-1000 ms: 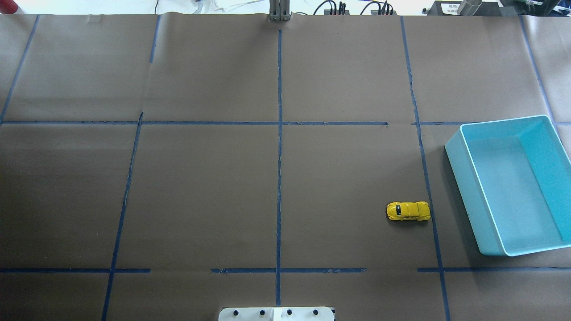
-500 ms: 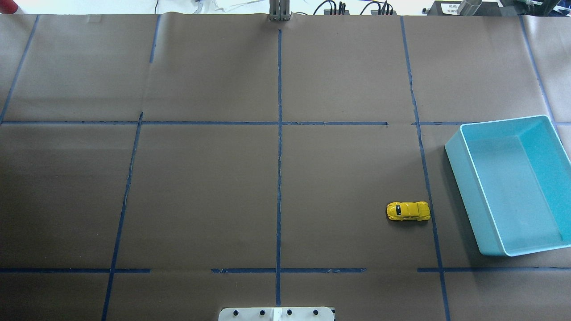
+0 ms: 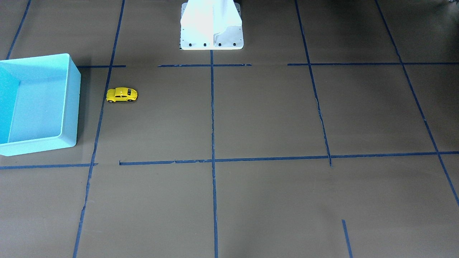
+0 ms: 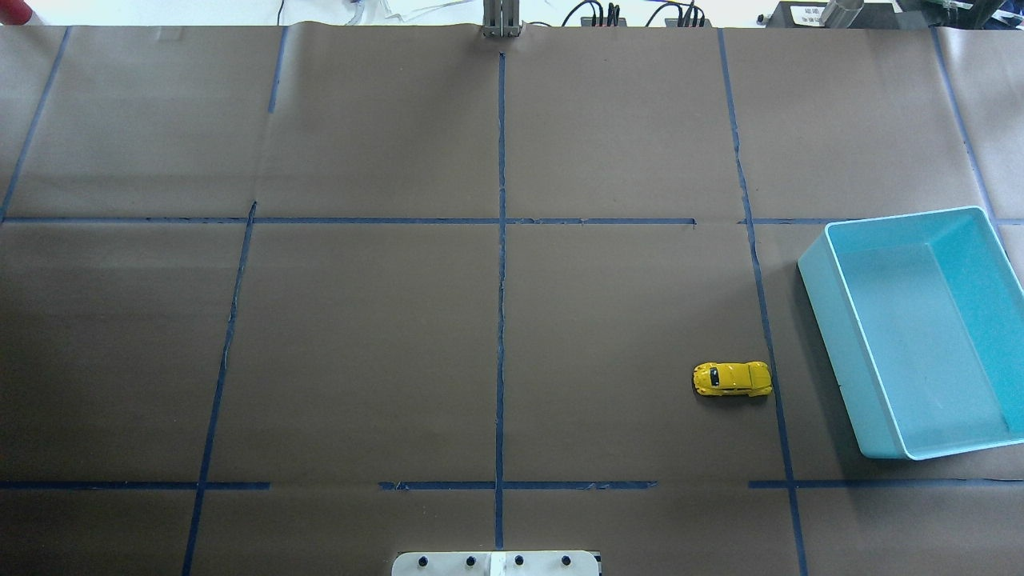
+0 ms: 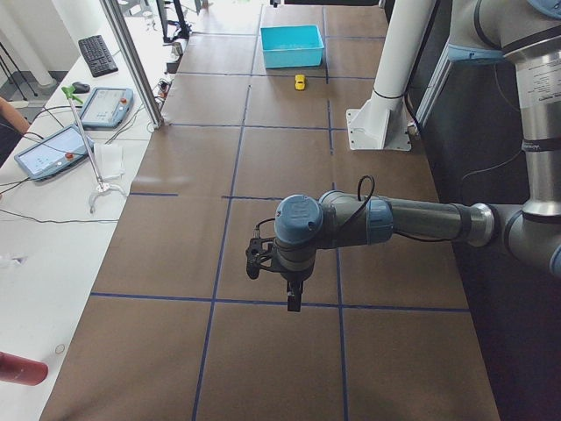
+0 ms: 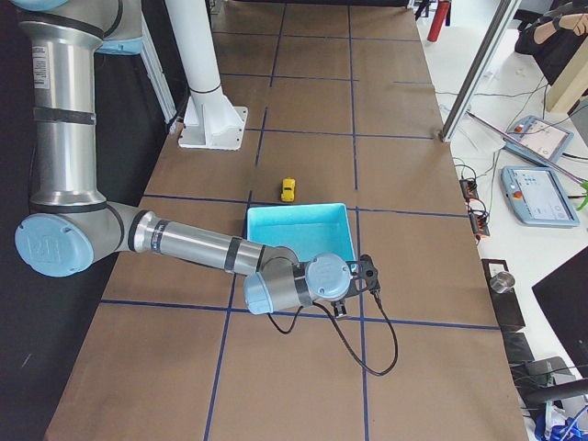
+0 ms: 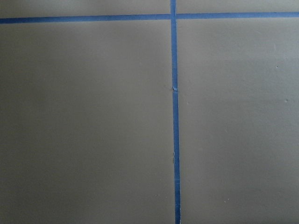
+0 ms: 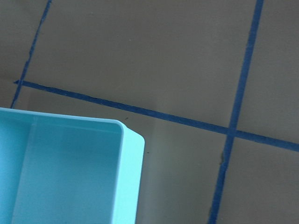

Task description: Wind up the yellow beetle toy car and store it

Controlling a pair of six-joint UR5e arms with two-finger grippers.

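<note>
The yellow beetle toy car [image 4: 732, 378] stands on its wheels on the brown paper, just left of the light blue bin [image 4: 824, 312]. It also shows in the front view [image 3: 122, 95] and small in both side views [image 5: 300, 82] [image 6: 288, 189]. The bin [image 3: 70, 104] holds nothing. My left gripper [image 5: 294, 301] hangs over the table's far left end, far from the car. My right gripper [image 6: 341, 310] hovers beyond the bin's outer side. Each shows only in a side view, so I cannot tell whether it is open or shut.
Blue tape lines divide the paper into squares. The robot's white base [image 3: 211, 32] stands at the table's near edge. The right wrist view shows a bin corner [image 8: 126, 177]. Tablets and cables [image 5: 53, 149] lie on the operators' side bench.
</note>
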